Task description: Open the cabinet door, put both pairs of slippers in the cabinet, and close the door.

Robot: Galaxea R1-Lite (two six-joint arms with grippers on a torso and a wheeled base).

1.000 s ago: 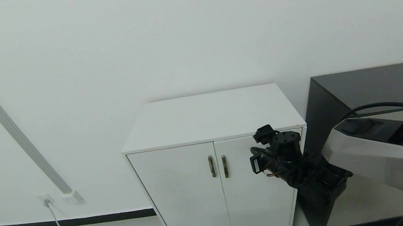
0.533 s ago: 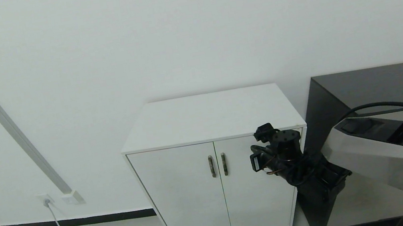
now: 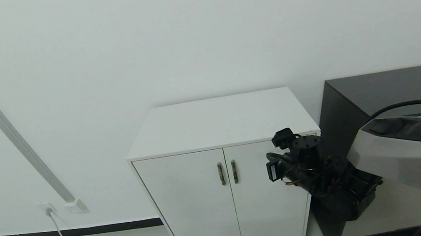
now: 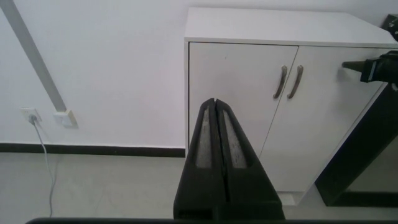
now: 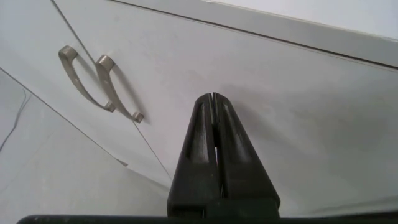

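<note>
Standing cabinet (image 3: 207,203): white, doors closed, paired metal handles (image 3: 227,173).
Right gripper (image 5: 213,98): fingers pressed together, near cabinet door.
Left gripper (image 4: 214,101): fingers together.

Head camera high, facing cabinet (image 3: 219,123); left wrist low, farther off; right wrist close; handles (image 3: 221,174) shared.
</note>
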